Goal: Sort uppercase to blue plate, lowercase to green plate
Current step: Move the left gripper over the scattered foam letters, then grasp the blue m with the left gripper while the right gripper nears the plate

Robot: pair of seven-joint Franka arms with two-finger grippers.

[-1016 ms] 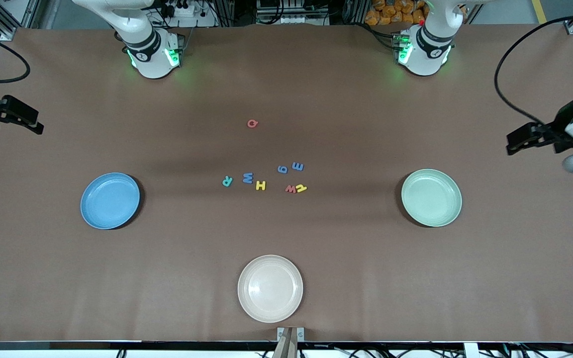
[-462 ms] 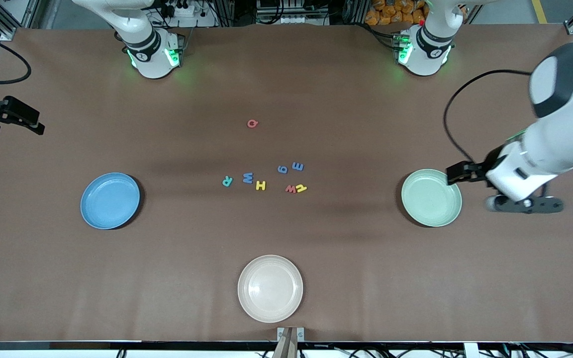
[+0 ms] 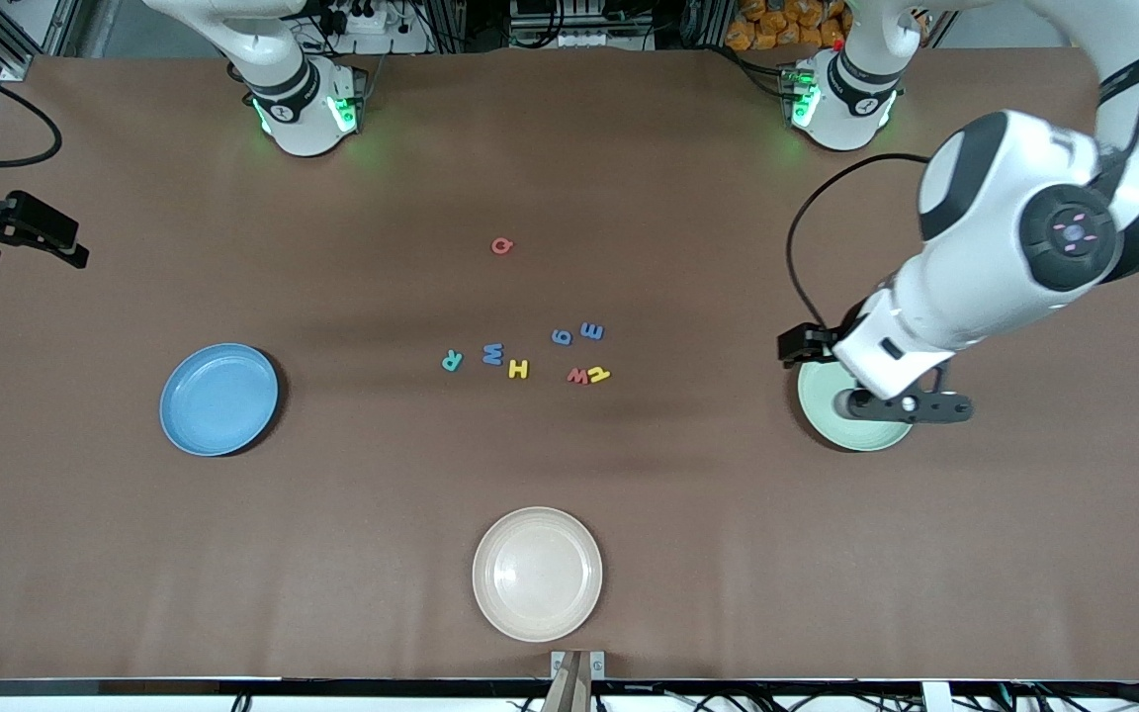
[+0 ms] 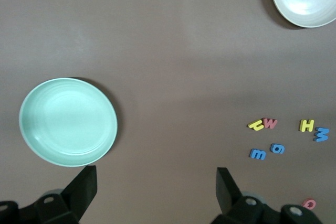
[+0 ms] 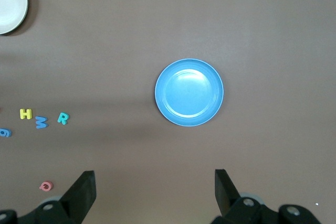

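— Hanging over the green plate, is that the left gripper?

— Yes, it is hovering up in the air above the plate at the left arm's end of the table, and its fingers are standing wide apart with nothing between them.

— Where is the right gripper sitting?

— Its fingers are also standing apart and gripping nothing. In the front view it is showing only at the edge, over the right arm's end of the table, and its wrist camera is looking down on the blue plate.

— And the letters?

— All are lying on the brown table, none on a plate. The teal R, blue W and yellow H are lying in a row. Toward the left arm's end from them, the blue g and blue m are lying side by side, and nearer the camera the red w and yellow h are touching. The pink Q is lying alone, nearer the bases.

— Anything else?

— A cream plate is lying closest to the front camera.
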